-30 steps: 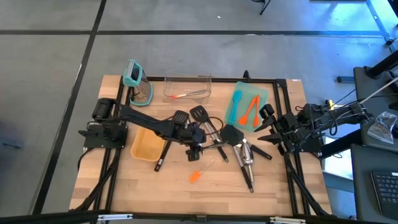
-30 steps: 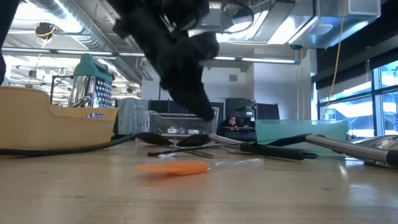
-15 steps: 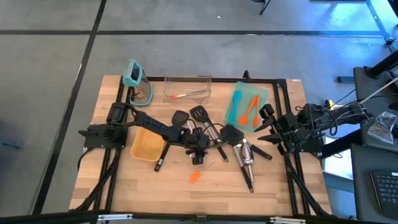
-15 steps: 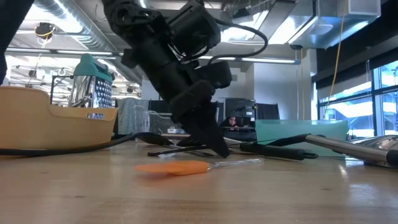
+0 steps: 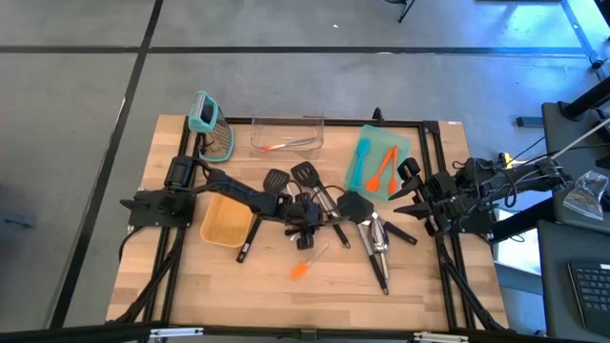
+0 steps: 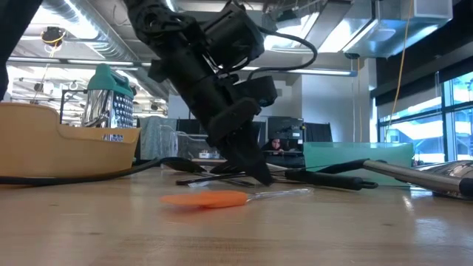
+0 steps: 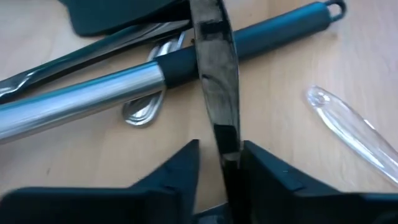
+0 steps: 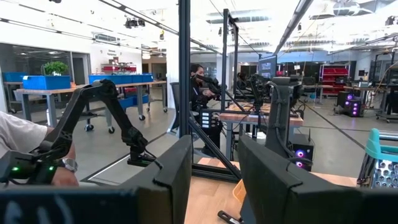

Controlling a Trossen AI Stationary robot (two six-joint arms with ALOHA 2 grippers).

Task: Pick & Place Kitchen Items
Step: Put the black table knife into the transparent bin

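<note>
Now your left tool (image 7: 221, 163) is down in the utensil pile (image 5: 329, 211) mid-worktop (image 5: 419, 286), fingers narrowed around a thin dark handle (image 7: 214, 81); next, finish closing, then lift. Right tool (image 8: 214, 162) waits half-open, empty.

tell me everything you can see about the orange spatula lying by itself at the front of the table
The orange spatula has a small, flat orange head that looks like silicone, and a thin clear handle that looks like plastic. It lies flat on the bare wooden table, apart from the pile of utensils, with its head toward the front edge and its handle angled back toward the pile. Nothing touches it. The left end effector is down at the table close by its handle end.
</note>
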